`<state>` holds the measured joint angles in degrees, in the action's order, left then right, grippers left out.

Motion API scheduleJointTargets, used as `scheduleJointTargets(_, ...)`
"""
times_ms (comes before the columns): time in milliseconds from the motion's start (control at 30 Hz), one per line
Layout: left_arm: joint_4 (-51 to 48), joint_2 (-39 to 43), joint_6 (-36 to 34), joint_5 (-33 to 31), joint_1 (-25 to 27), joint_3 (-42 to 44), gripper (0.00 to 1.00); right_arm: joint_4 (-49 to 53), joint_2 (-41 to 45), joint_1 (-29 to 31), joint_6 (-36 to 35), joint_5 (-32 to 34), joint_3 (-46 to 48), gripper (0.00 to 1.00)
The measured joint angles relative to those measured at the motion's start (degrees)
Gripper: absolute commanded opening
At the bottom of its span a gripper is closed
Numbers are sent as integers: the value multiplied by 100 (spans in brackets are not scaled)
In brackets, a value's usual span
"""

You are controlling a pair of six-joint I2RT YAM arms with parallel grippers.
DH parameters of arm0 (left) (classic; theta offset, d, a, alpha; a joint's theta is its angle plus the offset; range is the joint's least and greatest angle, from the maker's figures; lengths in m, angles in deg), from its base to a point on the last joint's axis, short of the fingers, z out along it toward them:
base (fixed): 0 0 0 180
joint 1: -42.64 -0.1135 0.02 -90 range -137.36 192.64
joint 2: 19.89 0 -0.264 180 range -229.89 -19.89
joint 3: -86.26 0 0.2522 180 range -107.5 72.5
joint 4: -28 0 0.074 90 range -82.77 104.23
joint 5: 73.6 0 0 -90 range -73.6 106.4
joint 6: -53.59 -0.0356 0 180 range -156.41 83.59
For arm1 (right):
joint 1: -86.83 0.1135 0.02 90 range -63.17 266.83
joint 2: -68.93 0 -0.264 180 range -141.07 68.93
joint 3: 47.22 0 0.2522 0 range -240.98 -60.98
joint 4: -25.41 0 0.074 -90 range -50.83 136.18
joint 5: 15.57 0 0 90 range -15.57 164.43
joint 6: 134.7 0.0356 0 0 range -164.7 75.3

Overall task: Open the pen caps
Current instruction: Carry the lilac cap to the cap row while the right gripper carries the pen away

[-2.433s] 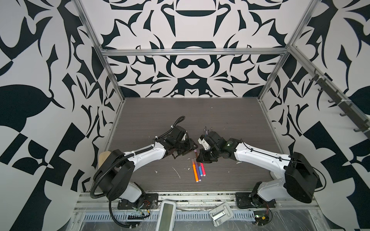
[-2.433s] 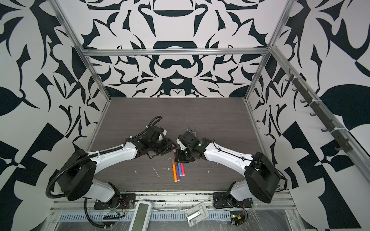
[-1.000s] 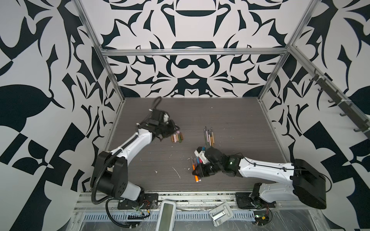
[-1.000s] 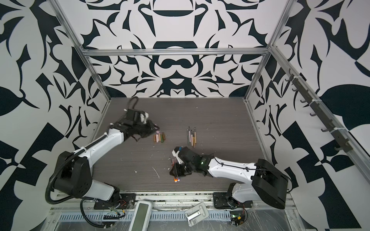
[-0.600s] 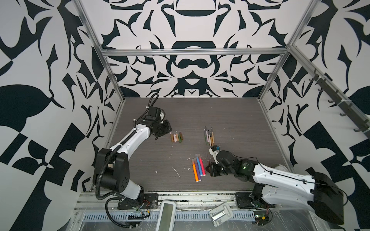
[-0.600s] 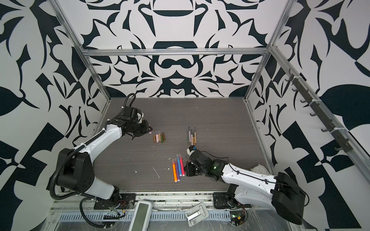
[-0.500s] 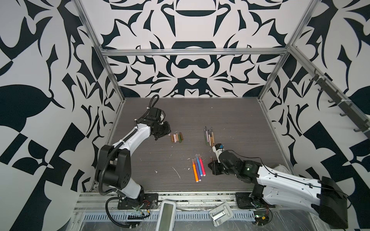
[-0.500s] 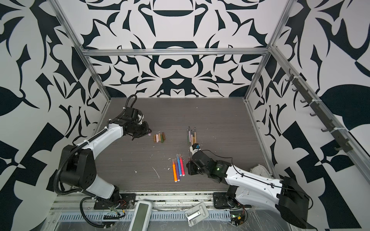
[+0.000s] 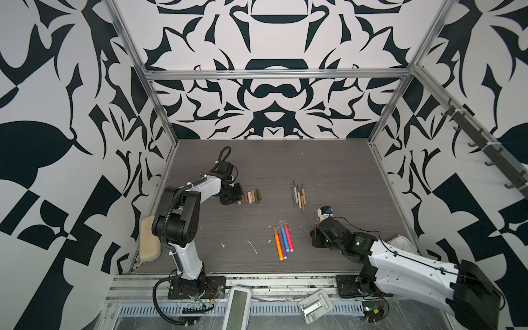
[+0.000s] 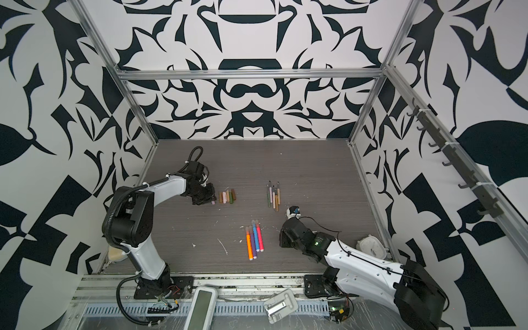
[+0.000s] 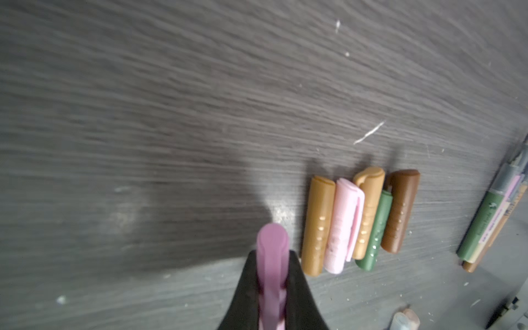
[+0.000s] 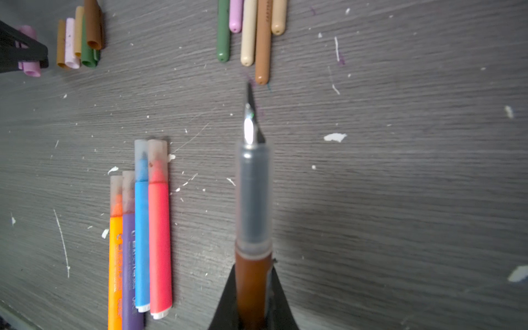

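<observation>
1. My left fingers (image 11: 243,300) clamp a lilac cap (image 11: 273,254) just left of the loose caps (image 11: 360,220), far left on the surface (image 11: 143,114)
2. My right fingers (image 12: 225,311) clamp the uncapped brown pen (image 12: 253,185), near right
3. Next, I judge, both need setting down; then four capped markers (image 12: 141,228) wait near centre

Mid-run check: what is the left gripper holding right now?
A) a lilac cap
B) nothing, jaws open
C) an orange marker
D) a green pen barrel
A: the left wrist view shows the left gripper shut on a lilac cap, next to the row of loose caps.
</observation>
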<state>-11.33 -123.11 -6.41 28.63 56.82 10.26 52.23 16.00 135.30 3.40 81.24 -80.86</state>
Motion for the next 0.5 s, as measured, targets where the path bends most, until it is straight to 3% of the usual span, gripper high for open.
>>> scheduleJointTargets(500, 378, -195, -4, 638, -280, 26, 25, -225, 2, -389, 7, -481, 271, 0)
